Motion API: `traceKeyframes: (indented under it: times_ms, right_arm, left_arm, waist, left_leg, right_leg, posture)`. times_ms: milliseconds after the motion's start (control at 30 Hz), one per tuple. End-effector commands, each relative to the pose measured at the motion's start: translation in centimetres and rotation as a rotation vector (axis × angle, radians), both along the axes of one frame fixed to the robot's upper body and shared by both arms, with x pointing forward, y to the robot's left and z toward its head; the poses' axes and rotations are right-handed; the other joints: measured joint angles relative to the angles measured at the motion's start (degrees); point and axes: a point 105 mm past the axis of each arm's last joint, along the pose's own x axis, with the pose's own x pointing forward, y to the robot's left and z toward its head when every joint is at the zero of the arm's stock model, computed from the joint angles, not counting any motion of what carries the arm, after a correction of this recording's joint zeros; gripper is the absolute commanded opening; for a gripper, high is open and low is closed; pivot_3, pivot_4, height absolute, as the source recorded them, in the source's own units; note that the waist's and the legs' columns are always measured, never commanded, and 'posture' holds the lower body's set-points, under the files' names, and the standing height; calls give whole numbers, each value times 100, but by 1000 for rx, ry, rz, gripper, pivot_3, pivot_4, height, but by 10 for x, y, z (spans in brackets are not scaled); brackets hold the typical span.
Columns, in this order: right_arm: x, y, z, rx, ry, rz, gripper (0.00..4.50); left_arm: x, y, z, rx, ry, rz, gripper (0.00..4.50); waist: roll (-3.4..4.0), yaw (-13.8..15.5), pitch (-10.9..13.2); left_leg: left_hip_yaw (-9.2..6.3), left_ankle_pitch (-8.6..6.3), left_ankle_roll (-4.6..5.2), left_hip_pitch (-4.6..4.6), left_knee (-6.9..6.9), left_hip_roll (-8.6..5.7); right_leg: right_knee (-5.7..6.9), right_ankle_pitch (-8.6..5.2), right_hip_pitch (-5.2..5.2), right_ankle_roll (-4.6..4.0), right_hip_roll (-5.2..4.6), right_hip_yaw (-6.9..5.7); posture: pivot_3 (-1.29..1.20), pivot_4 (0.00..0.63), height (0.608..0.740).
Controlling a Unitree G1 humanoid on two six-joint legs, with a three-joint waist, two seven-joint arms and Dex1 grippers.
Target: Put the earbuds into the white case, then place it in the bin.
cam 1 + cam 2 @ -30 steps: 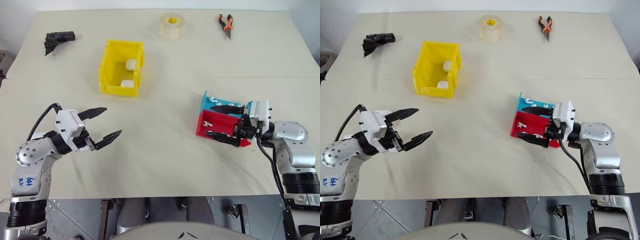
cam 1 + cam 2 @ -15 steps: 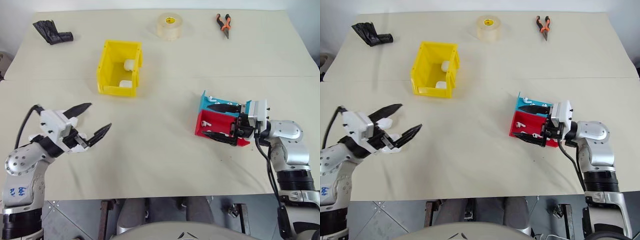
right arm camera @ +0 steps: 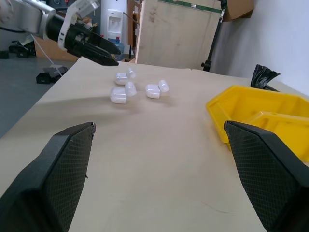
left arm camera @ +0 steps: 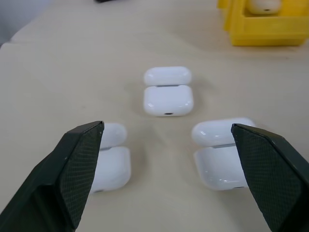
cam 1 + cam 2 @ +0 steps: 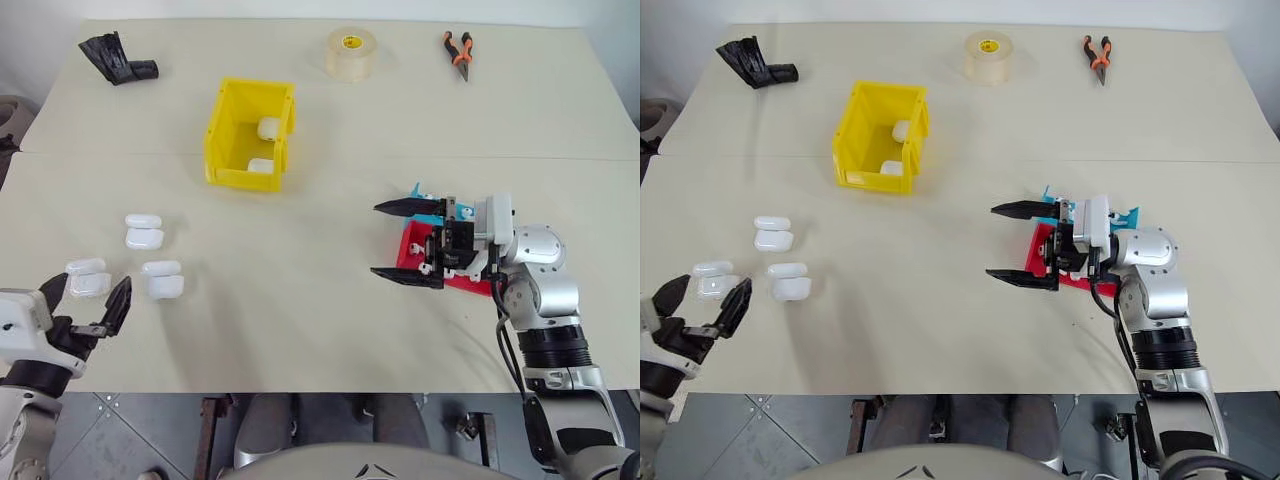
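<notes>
Three white cases [image 5: 144, 231] lie open on the table's [image 5: 320, 320] near left, and two more sit inside the one yellow bin [image 5: 228, 170] (five cases altogether). At the far edge are one tape roll [image 5: 351, 52], one pair of pliers [image 5: 460, 50] and one black crumpled thing [image 5: 118, 59]. At the right are two trays, one red [image 5: 412, 245] and one teal [image 5: 424, 196].

Right wrist view across the table

Three open white cases [image 3: 126, 88] sit clustered on the beige table [image 3: 159, 145], the left gripper [image 3: 104, 52] just beyond them, fingers spread; the yellow bin [image 3: 251, 116] stands well apart.
</notes>
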Motion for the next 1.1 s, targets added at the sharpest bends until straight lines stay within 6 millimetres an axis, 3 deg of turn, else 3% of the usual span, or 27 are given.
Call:
traceKeyframes:
  times_ms: [33,133,367,700,1100]
  right_arm:
    - [1,-5,3,-9,-14,-11,4500]
    - [0,-8,0,-16,7,-14,4500]
    - [-3,-8,-1,-20,25,-7,4500]
    - [-10,-6,0,-19,39,4,4500]
    - [-11,-4,2,4,41,-26,4500]
  left_arm:
    - [-6,-9,3,9,95,-10,4484]
    - [7,-22,7,-40,151,-50,4484]
    - [19,-36,-13,-50,476,-58,4484]
    - [44,-48,-25,-85,530,-10,4484]
    - [41,-47,-39,-47,607,3,4484]
  waist:
    - [-1,1,-1]
    - [0,11,0]
    - [1,-20,-1]
    - [0,-96,-1]
    - [4,-91,-4]
  left_leg:
    - [0,0,0,0,-1,0]
    - [-1,0,0,0,-2,0]
    - [-46,0,-1,8,-6,-4]
    - [-43,3,-10,9,-11,-4]
    - [-35,2,-12,37,-21,-4]
  right_leg:
    - [-1,0,0,0,0,0]
    - [-1,0,0,-1,0,-1]
    - [8,-1,0,-2,0,7]
    - [8,-3,1,-6,7,3]
    - [10,-4,12,-7,7,20]
  posture:
    - [0,150,740]
    - [0,150,740]
    - [0,150,740]
    - [0,150,740]
    - [0,150,740]
